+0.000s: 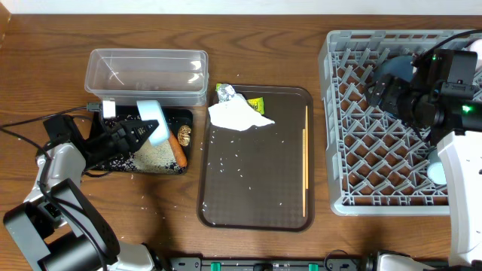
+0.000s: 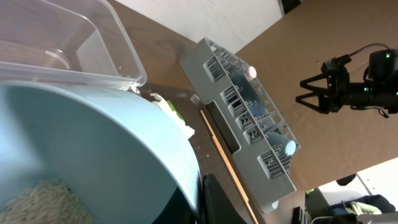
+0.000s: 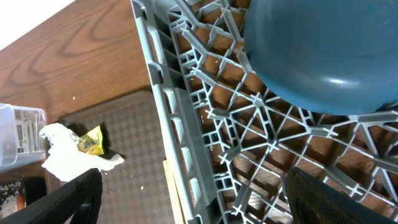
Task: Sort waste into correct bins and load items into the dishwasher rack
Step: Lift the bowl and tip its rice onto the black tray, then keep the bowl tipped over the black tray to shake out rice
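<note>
1. Overhead: the left gripper's [image 1: 138, 135] jaws clench the tilted light blue bowl [image 1: 154, 119] over the black tray [image 1: 177, 168]; poured rice [image 1: 151, 155] could miss onto the tabletop.
2. Left wrist: rice lies inside the bowl.
3. Right wrist: the right gripper's [image 3: 193, 190] jaws are spread and empty; the dark blue dish [image 3: 323, 56] ahead in the rack [image 3: 180, 118] could be knocked loose.

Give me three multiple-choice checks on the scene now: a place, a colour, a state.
1. Where do the chopsticks lie?
A. In the clear tub.
B. Along the right side of the brown tray.
C. On the bare table.
2. What colour is the dish in the rack?
A. White.
B. Pink.
C. Dark blue.
3. How is the bowl at the left gripper?
A. Tilted over the black tray, rice inside.
B. Upside down in the rack.
C. Upright on the brown tray.
B: overhead, they lie by its right edge. C: the right wrist view shows dark blue. A: overhead shows it tipped; the left wrist view shows rice.
</note>
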### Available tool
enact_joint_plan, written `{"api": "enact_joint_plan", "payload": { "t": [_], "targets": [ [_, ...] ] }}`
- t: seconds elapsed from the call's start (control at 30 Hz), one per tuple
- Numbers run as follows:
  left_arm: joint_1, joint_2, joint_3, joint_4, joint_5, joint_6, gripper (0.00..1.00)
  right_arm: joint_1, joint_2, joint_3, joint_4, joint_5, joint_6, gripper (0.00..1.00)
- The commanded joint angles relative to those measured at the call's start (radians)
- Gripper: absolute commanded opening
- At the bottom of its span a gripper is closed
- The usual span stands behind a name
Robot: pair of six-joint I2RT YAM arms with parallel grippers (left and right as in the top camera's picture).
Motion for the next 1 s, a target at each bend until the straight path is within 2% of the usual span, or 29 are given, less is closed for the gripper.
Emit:
{"api": "enact_joint_plan", "payload": {
  "t": [0.0, 0.07, 0.13, 0.17, 0.2, 0.23, 0.3, 0.37, 0.4, 0.43, 0.47, 0.5, 0.53, 0.57, 0.6, 0.63, 0.67, 0.7, 0.73, 0.77, 0.8, 0.83, 0.87, 0.9, 0.93, 0.97],
  "targets": [
    [0.013, 0.013, -0.005, 0.014, 0.087, -0.051, 0.06, -0.005, 0.005, 0.010, -0.005, -0.009, 0.002, 0.86],
    [0.012, 0.004, 0.002, 0.003, 0.086, -0.146, 0.06, -0.005, 0.005, 0.010, -0.011, -0.008, 0.002, 0.86],
    [0.014, 0.005, -0.006, 0.001, 0.008, -0.101, 0.06, -0.005, 0.005, 0.010, -0.012, -0.008, 0.002, 0.86],
    [0.017, 0.008, -0.007, 0.002, -0.070, -0.104, 0.06, -0.005, 0.005, 0.010, -0.010, -0.008, 0.002, 0.86],
    [0.024, 0.015, -0.007, 0.010, -0.073, -0.130, 0.06, -0.005, 0.005, 0.010, -0.009, -0.008, 0.002, 0.86],
    [0.029, 0.024, -0.007, 0.017, 0.055, -0.148, 0.06, -0.005, 0.005, 0.010, -0.009, -0.008, 0.002, 0.86],
    [0.027, 0.021, 0.006, -0.008, 0.087, -0.247, 0.06, -0.005, 0.005, 0.010, -0.009, -0.008, 0.003, 0.86],
    [0.025, 0.017, -0.004, -0.006, 0.072, -0.161, 0.06, -0.005, 0.005, 0.010, -0.005, -0.009, 0.003, 0.86],
    [0.026, 0.018, -0.008, -0.007, 0.000, -0.122, 0.06, -0.005, 0.005, 0.010, -0.004, -0.009, 0.003, 0.86],
    [0.035, 0.024, -0.008, 0.002, -0.052, -0.135, 0.07, -0.005, 0.005, 0.010, -0.004, -0.009, 0.003, 0.86],
    [0.043, 0.032, -0.008, 0.014, 0.029, -0.186, 0.06, -0.005, 0.005, 0.010, -0.005, -0.009, 0.003, 0.86],
    [0.048, 0.039, 0.000, -0.004, 0.085, -0.291, 0.06, -0.005, 0.005, 0.010, -0.008, -0.009, 0.003, 0.86],
    [0.042, 0.034, 0.007, -0.006, 0.087, -0.341, 0.06, -0.005, 0.005, 0.010, -0.010, -0.009, 0.002, 0.86],
    [0.041, 0.033, 0.004, -0.004, 0.058, -0.282, 0.06, -0.005, 0.005, 0.010, -0.010, -0.008, 0.002, 0.86],
    [0.041, 0.032, 0.002, -0.003, -0.037, -0.210, 0.07, -0.005, 0.005, 0.010, -0.008, -0.009, 0.003, 0.86],
    [0.042, 0.036, 0.002, 0.000, -0.111, -0.218, 0.06, -0.005, 0.005, 0.010, -0.005, -0.009, 0.003, 0.85],
    [0.051, 0.044, 0.002, 0.013, -0.092, -0.290, 0.06, -0.005, 0.005, 0.010, -0.003, -0.009, 0.003, 0.85],
    [0.058, 0.053, 0.001, 0.015, 0.047, -0.342, 0.06, -0.005, 0.005, 0.010, -0.003, -0.015, 0.003, 0.85],
    [0.056, 0.055, 0.003, -0.013, 0.085, -0.373, 0.07, -0.005, 0.005, 0.010, -0.006, -0.029, 0.003, 0.84],
    [0.051, 0.050, 0.003, -0.008, 0.068, -0.315, 0.06, -0.004, 0.005, 0.010, -0.006, -0.031, 0.003, 0.84],
    [0.052, 0.050, -0.001, -0.013, -0.043, -0.231, 0.06, 0.000, 0.005, 0.010, -0.002, -0.030, 0.003, 0.84],
    [0.052, 0.051, -0.001, -0.003, -0.121, -0.230, 0.06, 0.000, 0.005, 0.010, 0.002, -0.030, 0.003, 0.84],
    [0.054, 0.061, -0.001, 0.015, -0.160, -0.303, 0.06, 0.002, 0.005, 0.010, 0.008, -0.031, 0.003, 0.84],
    [0.060, 0.069, -0.001, 0.029, -0.074, -0.383, 0.06, 0.002, 0.005, 0.010, 0.010, -0.032, 0.005, 0.83],
    [0.061, 0.076, -0.003, 0.031, 0.087, -0.368, 0.06, 0.003, 0.005, 0.010, 0.010, -0.031, 0.011, 0.83],
    [0.056, 0.072, 0.002, 0.002, 0.085, -0.372, 0.06, 0.003, 0.005, 0.010, 0.009, -0.031, 0.011, 0.83]
  ]
}}
